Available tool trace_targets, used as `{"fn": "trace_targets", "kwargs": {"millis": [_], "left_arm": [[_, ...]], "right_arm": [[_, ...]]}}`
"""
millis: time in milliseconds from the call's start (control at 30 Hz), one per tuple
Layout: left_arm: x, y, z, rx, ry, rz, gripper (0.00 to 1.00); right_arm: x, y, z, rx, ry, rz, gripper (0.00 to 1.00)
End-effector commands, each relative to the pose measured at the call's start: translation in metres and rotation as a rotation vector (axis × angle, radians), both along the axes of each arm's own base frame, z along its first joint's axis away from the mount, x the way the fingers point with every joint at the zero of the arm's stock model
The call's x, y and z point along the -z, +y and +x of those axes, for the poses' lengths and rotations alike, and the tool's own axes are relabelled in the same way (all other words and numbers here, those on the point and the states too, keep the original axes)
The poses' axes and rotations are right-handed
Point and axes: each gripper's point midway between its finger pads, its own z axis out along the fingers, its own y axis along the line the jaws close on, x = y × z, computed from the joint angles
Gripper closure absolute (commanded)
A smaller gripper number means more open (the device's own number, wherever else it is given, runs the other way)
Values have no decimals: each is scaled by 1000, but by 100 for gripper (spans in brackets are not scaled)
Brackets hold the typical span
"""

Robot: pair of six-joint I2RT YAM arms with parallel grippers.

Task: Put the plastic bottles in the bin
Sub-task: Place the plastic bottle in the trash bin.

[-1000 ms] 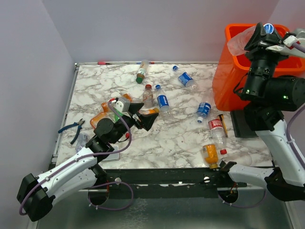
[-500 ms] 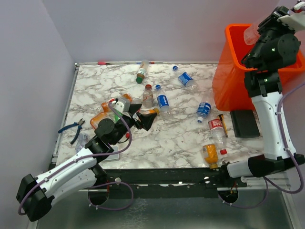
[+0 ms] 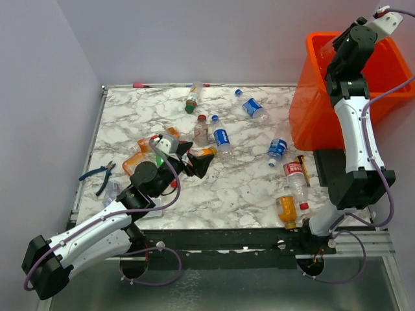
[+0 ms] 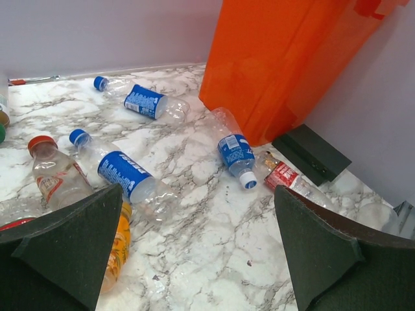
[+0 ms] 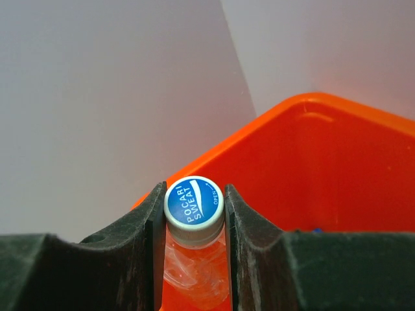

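Bottle (image 5: 194, 272), clear, probably light and crushable, is pinched at its stiff neck under the blue cap (image 5: 193, 202) by the right gripper (image 5: 193, 214), above the bin (image 3: 311, 116) at upper right. Left gripper (image 4: 197, 191) stands wide open, empty, over other plastic bottles (image 4: 123, 173).

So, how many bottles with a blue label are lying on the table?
3. The far bottle lies near the back edge; the middle bottle beside a red-capped bottle; the right bottle close to the bin. Others may be hidden under the left arm.

Marble table (image 3: 240, 188) with bottles (image 3: 221, 137), pliers (image 3: 98, 175), bin (image 3: 310, 120)
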Motion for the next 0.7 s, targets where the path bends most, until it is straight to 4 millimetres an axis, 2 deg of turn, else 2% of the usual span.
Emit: {"fn": "trace_targets", "kwargs": {"millis": [0,67,100,233,267,400,533,600,667], "left_arm": [[-5,-2,3,-6,0,9,1],[-4,-4,3,0,5,12,1],[-2,-5,3,3,8,17,1],[1,-7,4,7,17,25,1],[2,-8,4,9,19,27,1],[3,-9,4,12,24,31,1],[3,-5,7,-10,28,33,1],[4,-3,10,-32,34,35,1],[8,1,14,-66,52,40,1]], "right_arm": [[17,5,9,-62,6,60,98],[35,11,13,-92,29,72,89],[39,2,12,-89,33,74,81],[44,6,13,-127,46,72,36],[41,7,12,-133,42,72,31],[19,16,3,-181,-3,80,21],[-24,30,-19,-260,-100,105,19],[-52,45,-39,-345,-165,110,19],[-76,71,-60,-467,-219,107,19]]}}
